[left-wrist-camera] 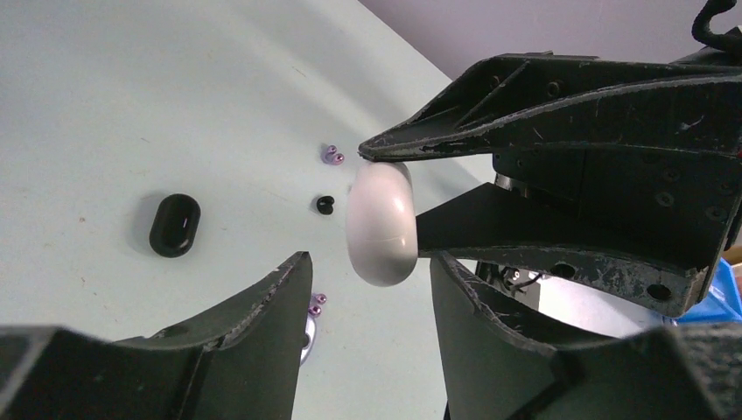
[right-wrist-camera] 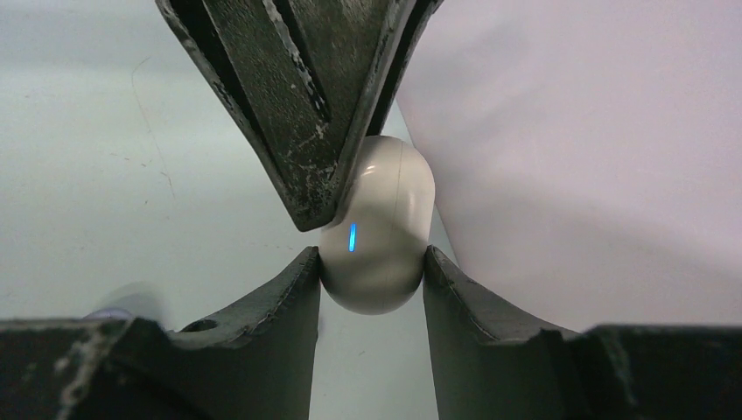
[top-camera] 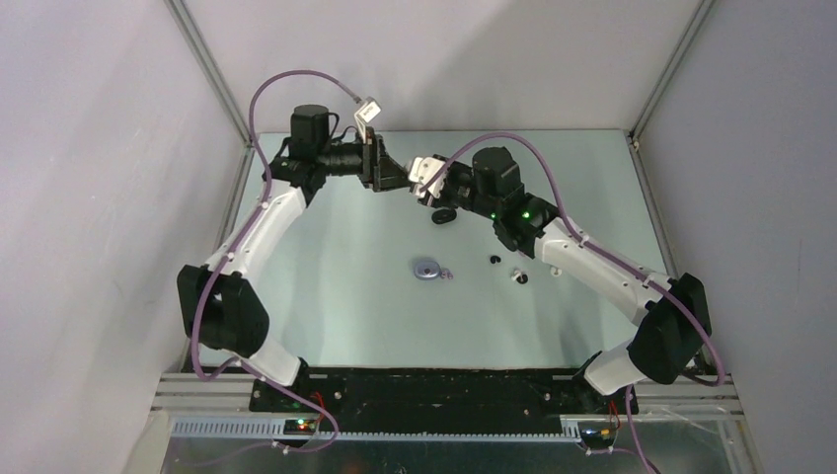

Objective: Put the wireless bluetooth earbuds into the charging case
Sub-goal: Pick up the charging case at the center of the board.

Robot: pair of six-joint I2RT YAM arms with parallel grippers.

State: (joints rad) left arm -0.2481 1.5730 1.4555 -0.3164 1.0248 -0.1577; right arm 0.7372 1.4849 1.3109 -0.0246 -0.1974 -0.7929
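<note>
Right gripper (right-wrist-camera: 371,262) pinches white case (right-wrist-camera: 389,201) above open tabletop (top-camera: 345,247).

The left tool (left-wrist-camera: 372,258) and right tool (right-wrist-camera: 372,254) meet over the far middle and block it. Nearer, a black case (top-camera: 443,215), a lavender case (top-camera: 426,270) and black buds (top-camera: 520,277) dot the centre. The counter (top-camera: 326,306) lies open at near left.

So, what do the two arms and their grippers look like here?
The left arm and right arm have white links, bulky black joints and purple cables; the right shows green lights. The left gripper and right gripper have black, wedge-shaped, scuffed fingers.
</note>
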